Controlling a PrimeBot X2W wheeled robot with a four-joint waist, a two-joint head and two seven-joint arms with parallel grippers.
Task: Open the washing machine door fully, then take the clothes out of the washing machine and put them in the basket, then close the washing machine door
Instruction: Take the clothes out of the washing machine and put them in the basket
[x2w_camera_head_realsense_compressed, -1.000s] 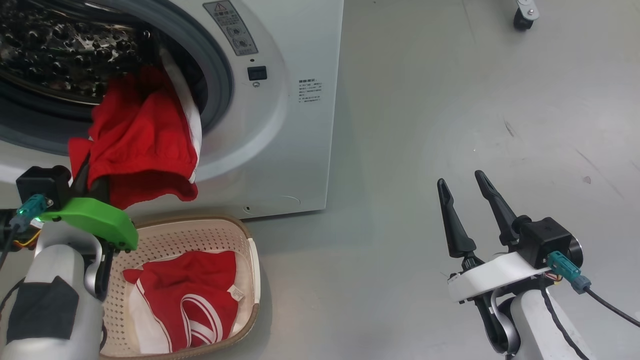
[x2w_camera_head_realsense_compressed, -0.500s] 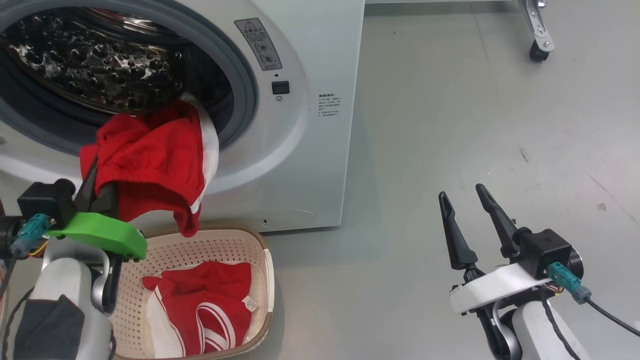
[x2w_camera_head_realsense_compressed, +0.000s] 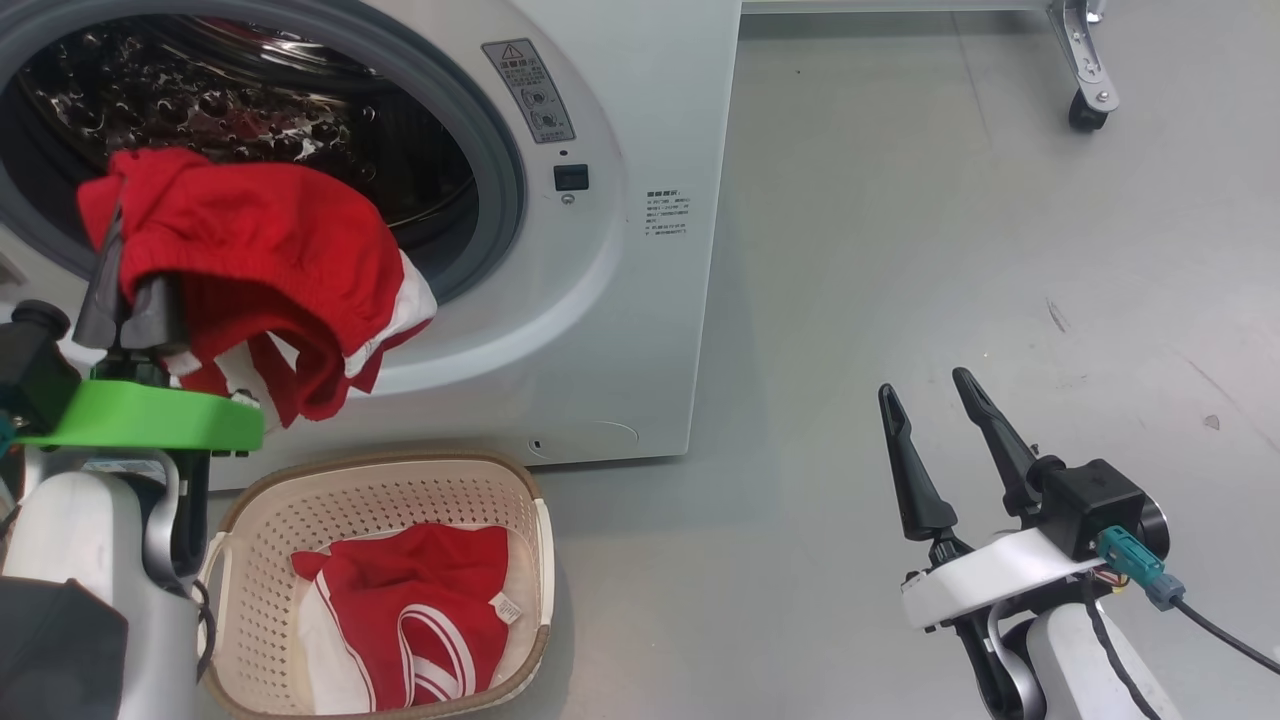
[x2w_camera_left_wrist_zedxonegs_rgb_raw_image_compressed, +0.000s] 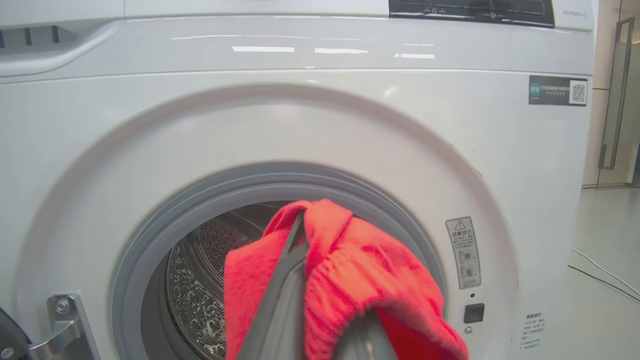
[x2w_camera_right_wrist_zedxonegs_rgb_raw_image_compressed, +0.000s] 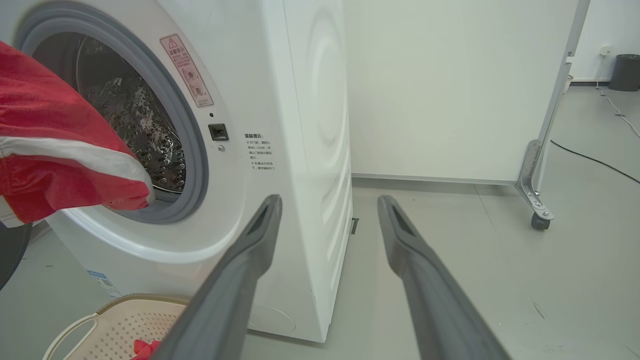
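Left gripper (x2w_camera_head_realsense_compressed: 128, 290) clamped on a red garment (x2w_camera_head_realsense_compressed: 270, 250) in front of the washer (x2w_camera_head_realsense_compressed: 640, 300).

Its two dark fingers are pinched together through a bunched fold, and the cloth drapes over them, white stripe trim hanging on the lower right side. The garment is outside the grey-rimmed drum mouth and higher than the basket (x2w_camera_head_realsense_compressed: 400, 490), which stands on the floor (x2w_camera_head_realsense_compressed: 900, 250) just before the washer. In the basket lies another red garment (x2w_camera_head_realsense_compressed: 420, 600) with white stripes. Right gripper (x2w_camera_head_realsense_compressed: 922, 382) hangs well apart over bare floor, fingers spread wide, holding nothing.
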